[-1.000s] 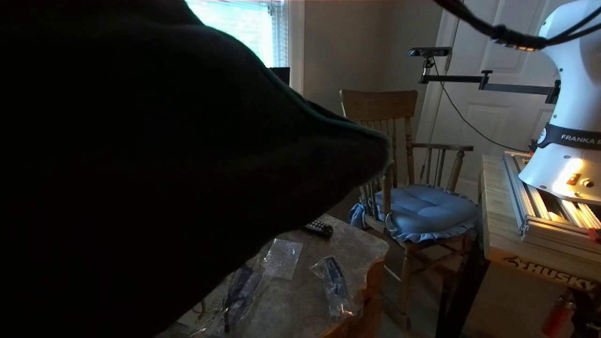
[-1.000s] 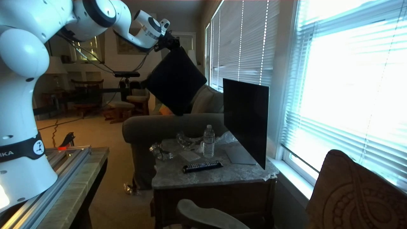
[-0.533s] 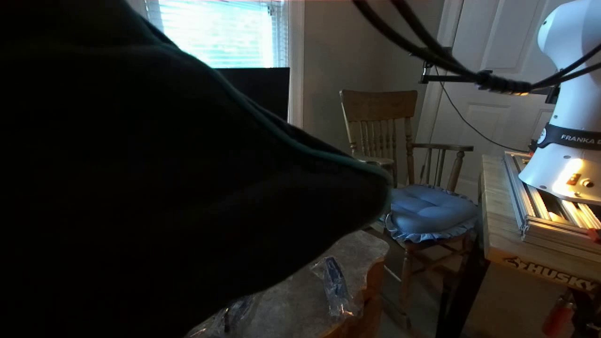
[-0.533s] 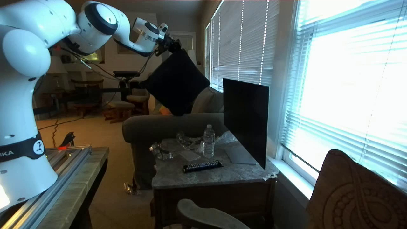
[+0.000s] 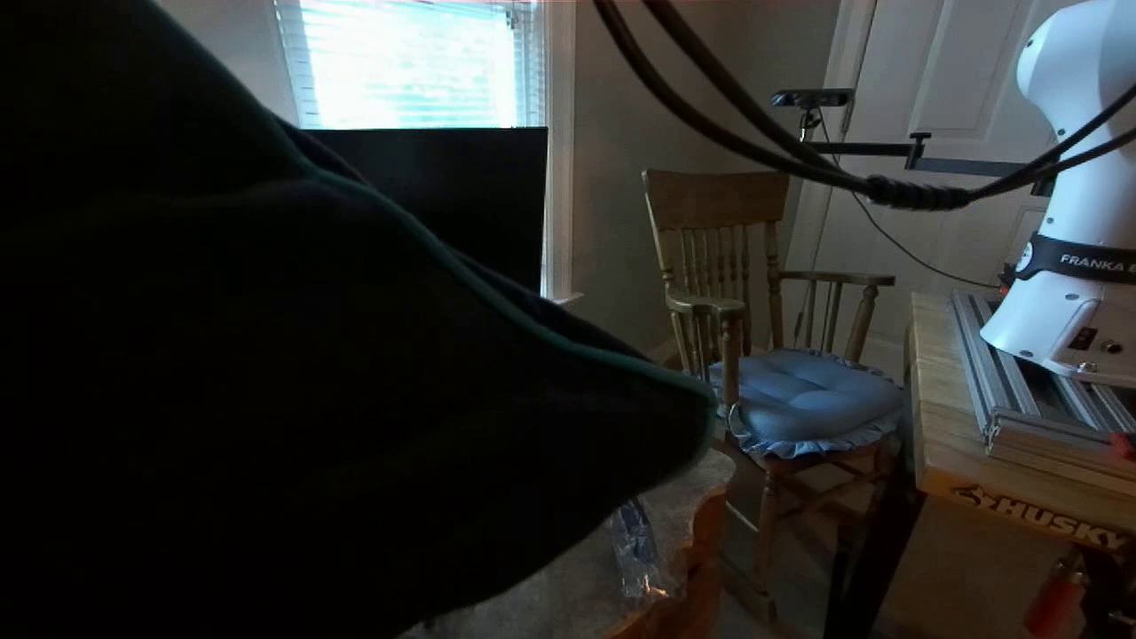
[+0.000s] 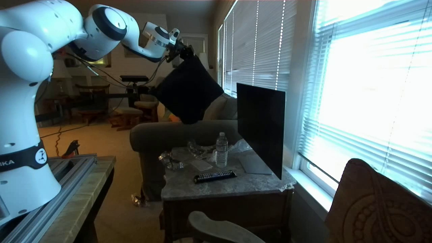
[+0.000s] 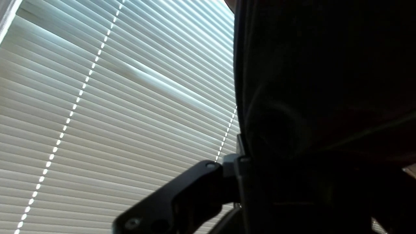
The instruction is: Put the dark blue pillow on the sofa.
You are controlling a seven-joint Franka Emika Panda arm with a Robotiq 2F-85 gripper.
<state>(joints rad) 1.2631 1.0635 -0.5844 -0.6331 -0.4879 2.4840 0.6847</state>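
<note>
Gripper (image 6: 189, 54) sinking, clamped on the dark blue pillow (image 6: 190, 90)!
Down slightly this past second, bottom corner in line with the near arm of the sofa (image 6: 197, 133); contact, hard to tell. Placing looks under way.

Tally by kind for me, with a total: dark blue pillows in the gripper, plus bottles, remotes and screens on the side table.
Dark blue pillow, in the gripper: 1
Bottle, on the side table: 1
Remote: 1
Screen: 1
Total: 4
</note>
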